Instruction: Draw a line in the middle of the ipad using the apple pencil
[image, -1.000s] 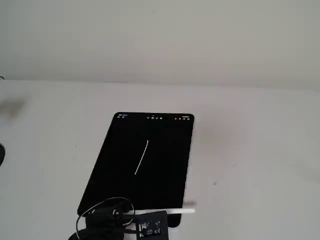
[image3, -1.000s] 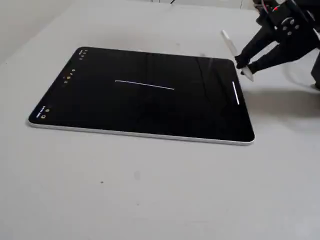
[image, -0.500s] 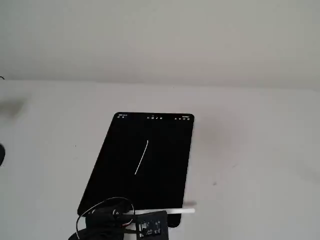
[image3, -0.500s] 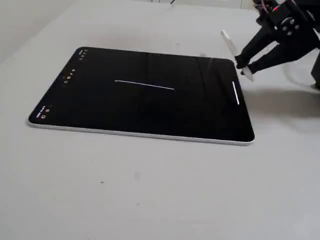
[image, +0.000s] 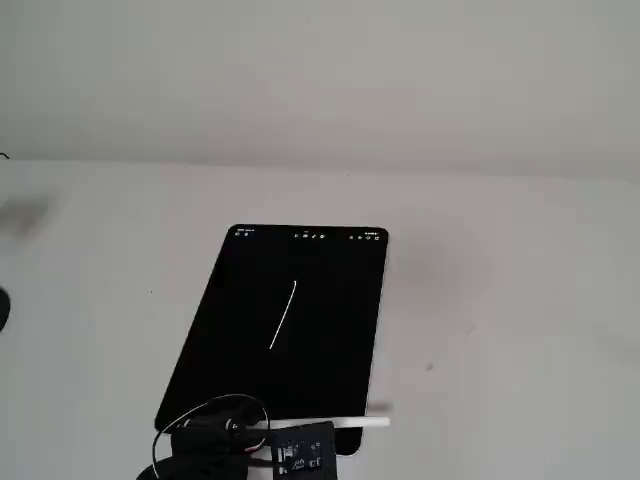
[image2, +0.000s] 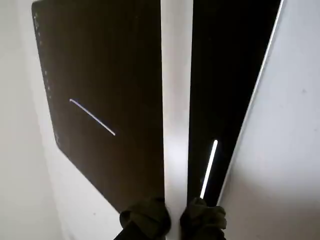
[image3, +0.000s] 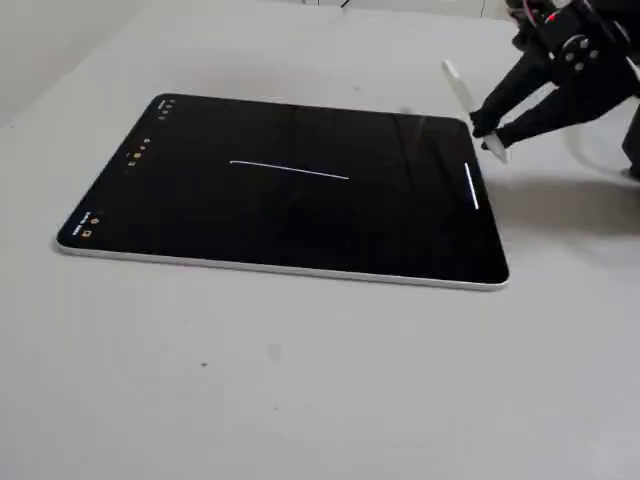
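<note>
The jaws were clamped on the apple pencil (image3: 468, 102), which hung just off the iPad's (image3: 280, 195) short edge, away from the icons. The line (image3: 289, 170) already glowed mid-screen, with a second short stroke (image3: 471, 186) near that edge. If the tip dipped, I judged it could leave a stray mark. Nothing had moved since a second earlier.

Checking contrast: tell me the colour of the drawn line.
White, a thin stroke on the black tablet screen; clearest in a fixed view.
</note>
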